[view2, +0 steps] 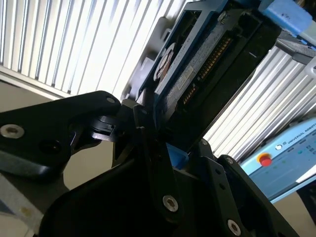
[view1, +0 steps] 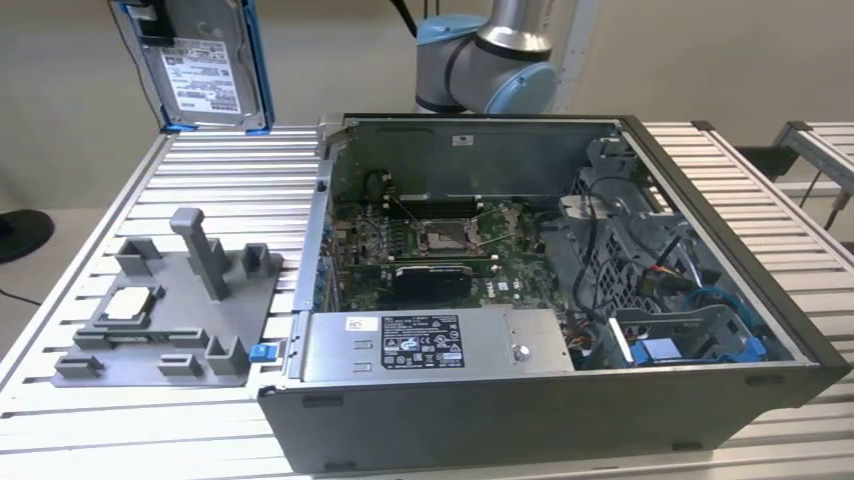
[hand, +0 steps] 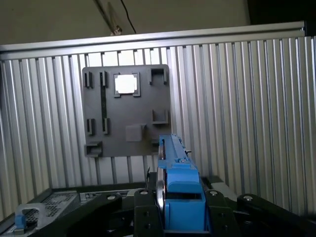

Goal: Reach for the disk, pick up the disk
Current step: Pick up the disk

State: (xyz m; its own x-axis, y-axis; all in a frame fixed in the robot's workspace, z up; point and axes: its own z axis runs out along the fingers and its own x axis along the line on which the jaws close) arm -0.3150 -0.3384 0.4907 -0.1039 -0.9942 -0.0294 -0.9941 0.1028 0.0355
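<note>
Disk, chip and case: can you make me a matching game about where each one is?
Things:
1. disk
2. chip
3. case

Places:
A. lying on the grey tray
B. standing open on the table
C. up in the air, held by the gripper

Pairs: 1-C, 2-A, 3-B
</note>
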